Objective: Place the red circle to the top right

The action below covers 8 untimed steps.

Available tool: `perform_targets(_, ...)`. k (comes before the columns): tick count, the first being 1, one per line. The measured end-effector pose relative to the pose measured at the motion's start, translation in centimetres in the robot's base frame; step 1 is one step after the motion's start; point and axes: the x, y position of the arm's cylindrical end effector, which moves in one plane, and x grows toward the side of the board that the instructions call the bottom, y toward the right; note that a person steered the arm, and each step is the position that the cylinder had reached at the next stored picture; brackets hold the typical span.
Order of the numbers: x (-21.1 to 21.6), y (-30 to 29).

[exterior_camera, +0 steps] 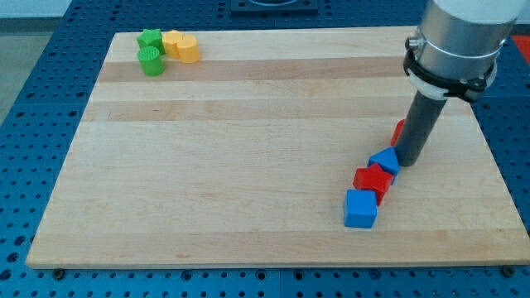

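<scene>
The red circle (398,131) sits at the view's right, mostly hidden behind my rod; only a sliver shows to the left of it. My tip (409,162) rests on the board just below and right of that sliver, touching the upper right of a small blue block (384,160). Below that lie a red star-like block (373,180) and a blue cube (360,208), in a diagonal line running down-left.
At the view's top left a green star block (150,38), a green cylinder (151,61), a yellow block (171,41) and a yellow cylinder (188,49) cluster together. The wooden board (248,149) lies on a blue perforated table.
</scene>
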Motion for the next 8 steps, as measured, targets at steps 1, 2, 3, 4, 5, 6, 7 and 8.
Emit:
perform_targets(1,-1.6,0.0)
perform_targets(2,-4.1,0.0)
perform_targets(3,-6.5,0.0)
perform_targets(4,-7.6,0.3)
perform_targets(5,-7.1,1.8)
perform_targets(6,-6.0,3.9)
perform_targets(7,-6.0,5.6)
perform_targets(8,-6.9,5.7)
